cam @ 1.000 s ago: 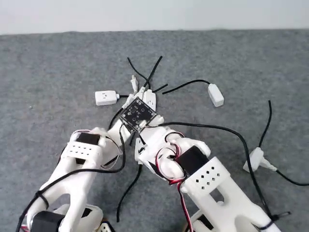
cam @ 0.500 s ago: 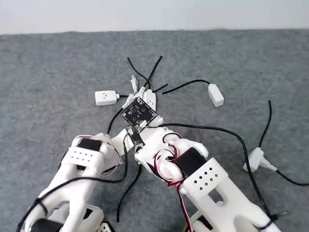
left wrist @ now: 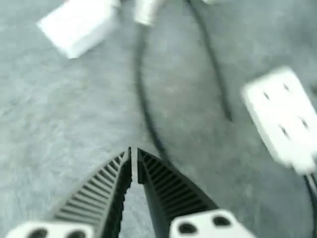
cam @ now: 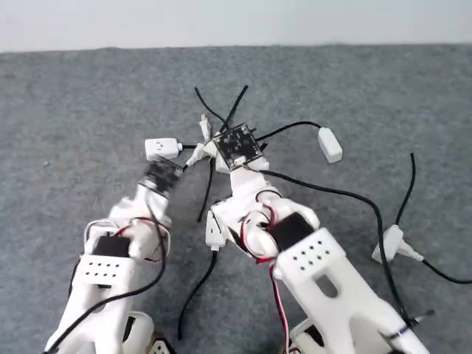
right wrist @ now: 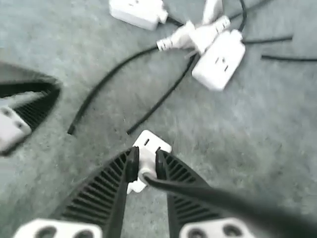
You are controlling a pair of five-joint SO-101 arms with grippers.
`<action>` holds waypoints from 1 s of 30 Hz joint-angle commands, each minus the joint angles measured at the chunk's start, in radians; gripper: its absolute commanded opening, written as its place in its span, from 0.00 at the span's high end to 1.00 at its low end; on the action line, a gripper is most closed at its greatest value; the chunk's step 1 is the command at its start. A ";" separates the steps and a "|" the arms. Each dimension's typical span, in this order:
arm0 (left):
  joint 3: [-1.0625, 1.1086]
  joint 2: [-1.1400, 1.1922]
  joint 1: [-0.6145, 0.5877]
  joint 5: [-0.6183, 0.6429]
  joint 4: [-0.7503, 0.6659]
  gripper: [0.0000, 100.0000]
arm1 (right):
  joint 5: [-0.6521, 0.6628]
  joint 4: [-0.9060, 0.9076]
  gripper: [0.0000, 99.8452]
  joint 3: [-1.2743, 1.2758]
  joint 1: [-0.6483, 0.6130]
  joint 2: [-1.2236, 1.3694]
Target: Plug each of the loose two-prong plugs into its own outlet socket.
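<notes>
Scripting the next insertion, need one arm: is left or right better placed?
Right, probably. The right hand is shut on a corded white connector, and an outlet socket lies just ahead of it. The left hand is shut and holds nothing.

High cam overhead, wrist cams low, close, sharing white socket (cam: 163, 148)

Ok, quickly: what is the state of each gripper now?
Left gripper: closed, empty.
Right gripper: closed on a white connector.
</notes>
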 commanded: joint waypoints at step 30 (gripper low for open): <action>-0.010 -0.023 -0.086 0.097 -0.092 0.99 | 0.069 -0.174 0.99 -0.057 0.015 0.213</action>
